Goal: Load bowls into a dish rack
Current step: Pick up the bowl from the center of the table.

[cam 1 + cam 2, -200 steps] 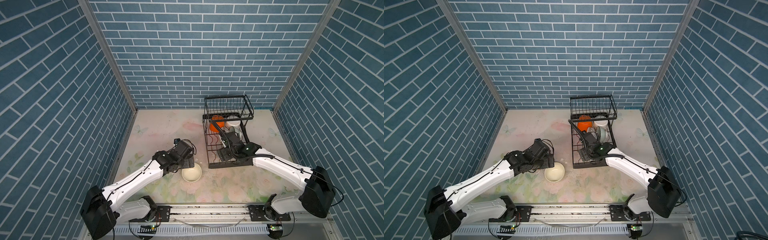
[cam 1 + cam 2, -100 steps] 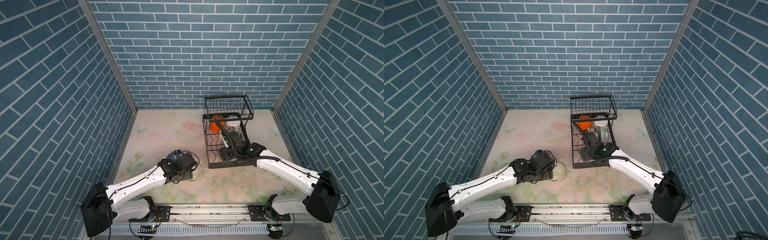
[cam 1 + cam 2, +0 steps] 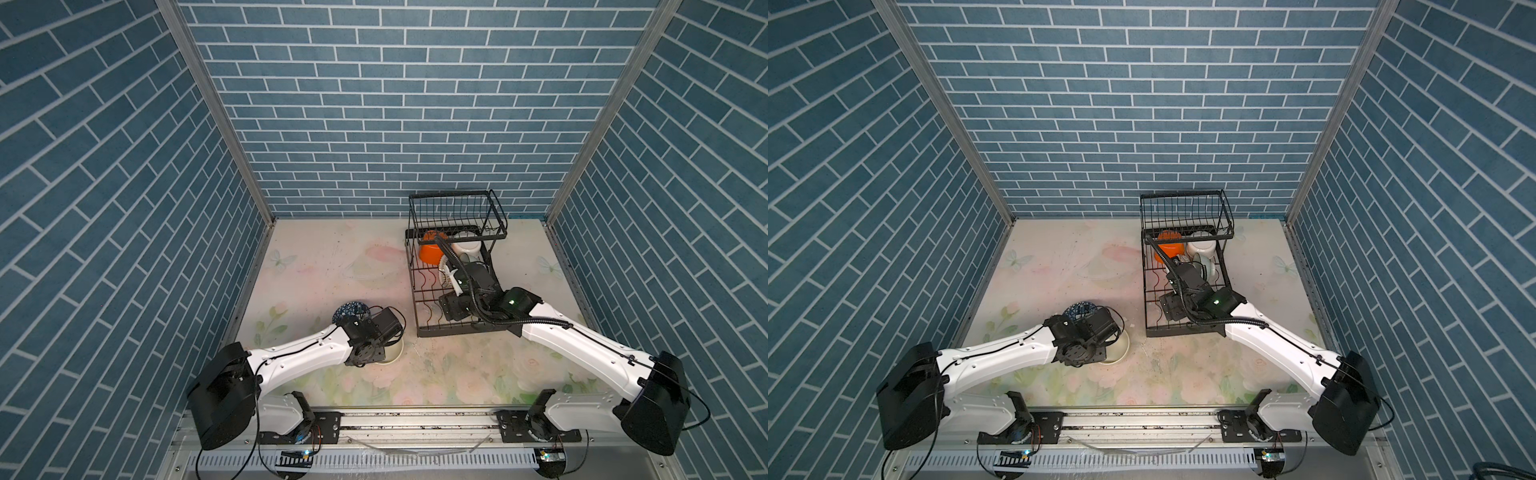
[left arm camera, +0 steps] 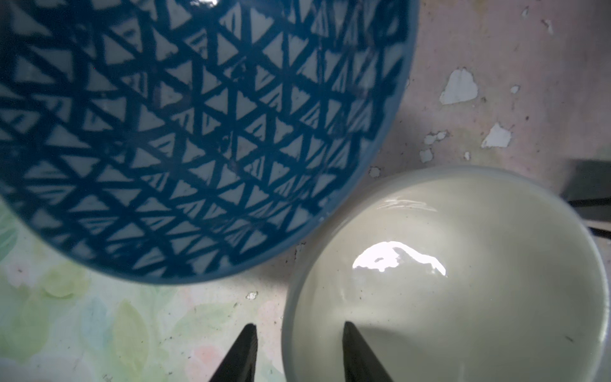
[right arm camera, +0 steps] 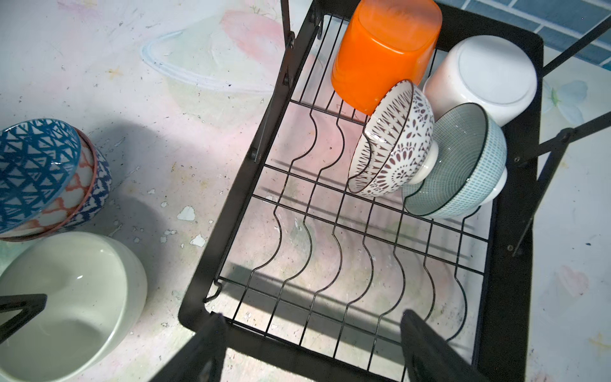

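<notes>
A plain cream bowl (image 4: pixel 463 281) stands upright on the table, left of the dish rack (image 3: pixel 457 331). My left gripper (image 4: pixel 298 325) is open and straddles its rim, one finger (image 4: pixel 355 350) inside and one outside, with a gap on each side of the wall. A blue-and-white geometric bowl (image 4: pixel 198 132) sits right beside it, stacked in another patterned bowl (image 5: pixel 89 185). In the rack's back part rest an orange bowl (image 5: pixel 386 49), a white bowl (image 5: pixel 482 72), a brown patterned bowl (image 5: pixel 393 142) and a mint bowl (image 5: pixel 459 165). My right gripper (image 5: pixel 314 316) hangs open over the rack's front slots, holding nothing.
The rack's raised basket tier (image 3: pixel 455 212) stands above its back end, against the brick wall. The rack's front rim (image 5: pixel 330 350) lies just under my right fingers. Brick walls close in the left, right and back of the floral table (image 3: pixel 332 257).
My left arm has swung toward the near side and down onto the cream bowl, uncovering the blue-and-white bowl, and its jaws have narrowed. My right arm has risen slightly over the rack.
</notes>
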Robot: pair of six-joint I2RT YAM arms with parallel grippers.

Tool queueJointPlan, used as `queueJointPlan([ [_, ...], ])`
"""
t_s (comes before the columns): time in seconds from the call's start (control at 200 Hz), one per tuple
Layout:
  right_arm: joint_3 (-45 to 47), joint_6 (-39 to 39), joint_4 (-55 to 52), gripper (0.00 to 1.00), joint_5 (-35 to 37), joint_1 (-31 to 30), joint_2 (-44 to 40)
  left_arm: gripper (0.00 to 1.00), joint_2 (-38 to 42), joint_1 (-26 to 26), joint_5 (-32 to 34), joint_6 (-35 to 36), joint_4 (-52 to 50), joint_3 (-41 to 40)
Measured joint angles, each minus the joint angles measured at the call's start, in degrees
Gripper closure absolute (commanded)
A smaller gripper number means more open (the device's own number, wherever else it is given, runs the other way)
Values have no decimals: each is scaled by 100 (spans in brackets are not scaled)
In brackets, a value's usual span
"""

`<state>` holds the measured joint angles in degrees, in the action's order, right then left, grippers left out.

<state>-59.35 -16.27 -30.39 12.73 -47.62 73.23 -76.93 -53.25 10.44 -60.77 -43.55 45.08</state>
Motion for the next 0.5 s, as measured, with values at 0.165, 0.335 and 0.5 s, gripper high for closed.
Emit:
queueJointPlan([
  [0.165,2,0,-2,17,9,0,0,71,-122,-4,0,-13,138,0],
  [0.335,7,2,2,17,9,0,0,80,-157,-2,4,-15,149,0],
  [0.5,7,2,13,17,9,0,11,94,-160,-4,20,-39,249,-2],
])
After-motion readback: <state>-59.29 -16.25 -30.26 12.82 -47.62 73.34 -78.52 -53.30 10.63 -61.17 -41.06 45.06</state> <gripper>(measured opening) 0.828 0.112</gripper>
